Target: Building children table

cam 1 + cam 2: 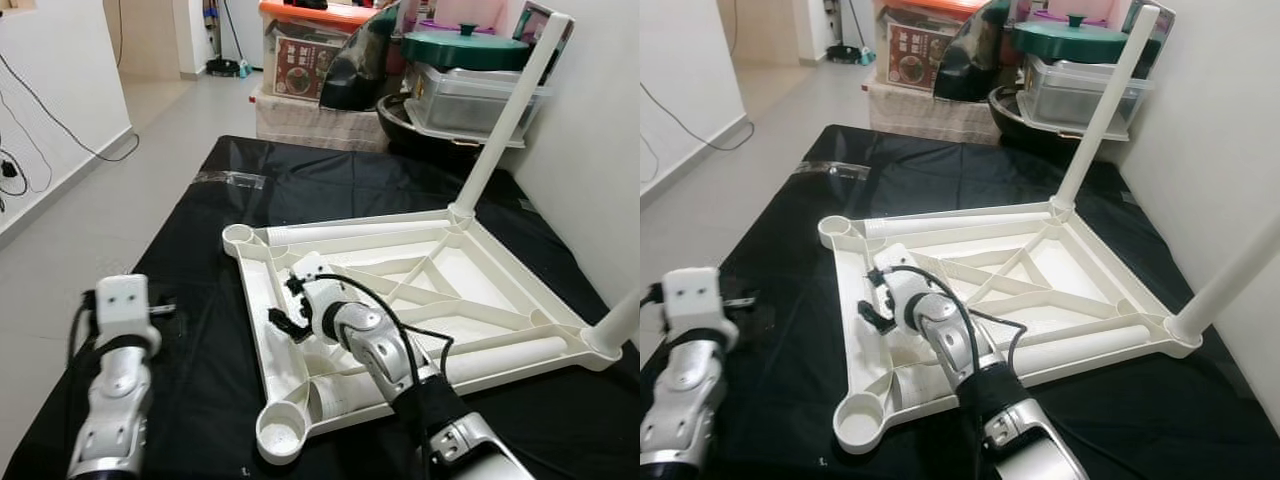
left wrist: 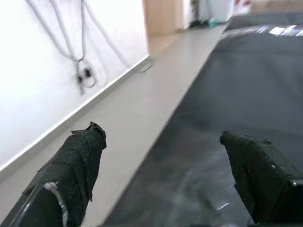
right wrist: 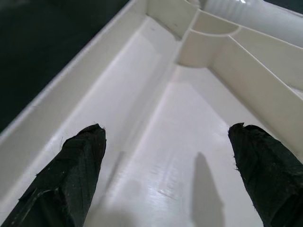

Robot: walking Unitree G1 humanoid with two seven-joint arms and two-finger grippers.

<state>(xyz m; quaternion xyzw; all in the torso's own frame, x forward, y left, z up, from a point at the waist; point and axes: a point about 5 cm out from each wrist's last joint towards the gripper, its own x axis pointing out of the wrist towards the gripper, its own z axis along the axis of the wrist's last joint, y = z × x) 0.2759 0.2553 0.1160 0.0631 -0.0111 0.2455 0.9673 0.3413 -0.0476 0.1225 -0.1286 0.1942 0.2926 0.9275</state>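
Hovering spread-fingered inside the upturned tabletop (image 1: pixel 400 290) near its empty corner socket (image 1: pixel 281 432), the right gripper (image 1: pixel 283 322) must next fetch a loose leg (image 1: pixel 350 232).

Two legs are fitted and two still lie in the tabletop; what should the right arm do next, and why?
Probably swing the open right end effector to the loose leg lying in the upturned tabletop and grasp it: the near corner socket is empty, and that end effector holds nothing.
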